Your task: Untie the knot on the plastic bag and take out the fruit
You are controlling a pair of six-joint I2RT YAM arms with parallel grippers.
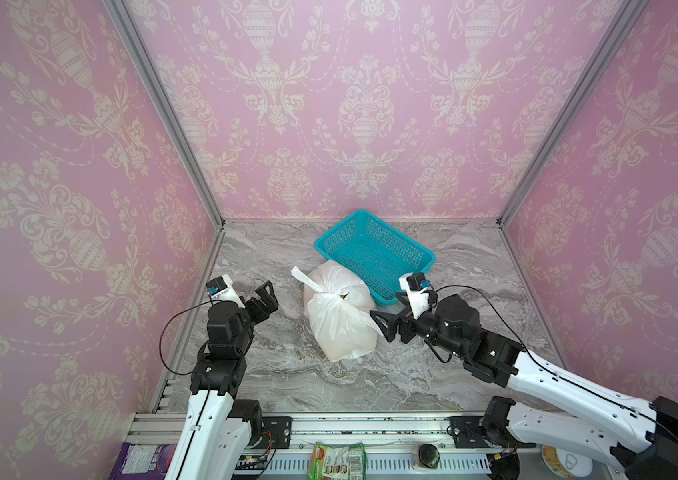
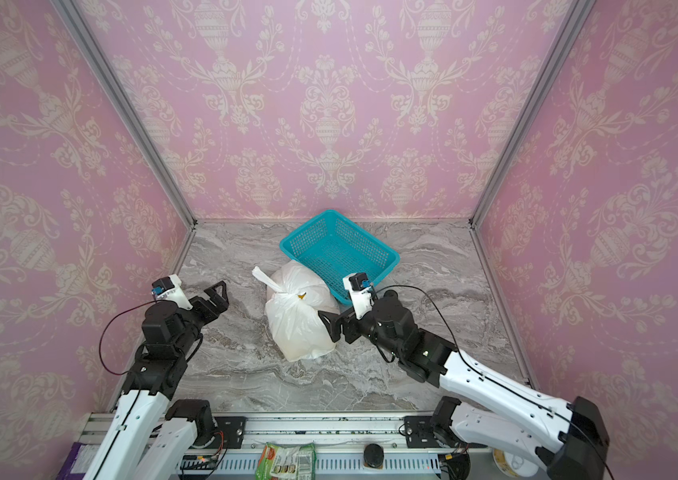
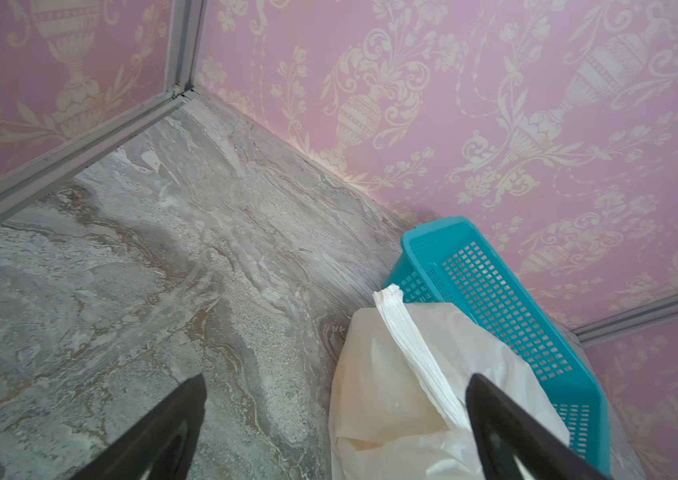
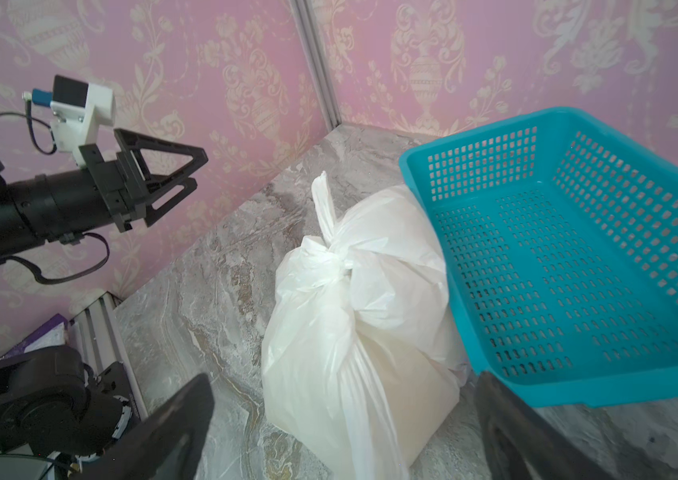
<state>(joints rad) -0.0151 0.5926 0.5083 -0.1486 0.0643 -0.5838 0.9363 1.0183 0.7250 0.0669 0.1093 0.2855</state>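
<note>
Centrally, the plastic bag (image 1: 339, 328) rests on the table (image 1: 287, 374) against the teal basket (image 4: 599, 392), its knot (image 4: 339, 259) tied on top. Left gripper (image 4: 201, 169) and right gripper (image 4: 343, 376) flank it, jaws spread, empty.

Tied white bag, sitting full on the bench.
The plastic bag (image 1: 339, 328) bulges, thin and crinkly, on the grey marbled bench (image 1: 270, 374), its far side touching the teal basket (image 1: 395, 232). The knot (image 1: 326, 295) sits on top, pulled tight, with one strap end (image 1: 302, 276) poking out leftward. A sliver of yellow fruit (image 1: 344, 296) peeps out beside the knot, and pale shapes show faintly through the plastic.
</note>
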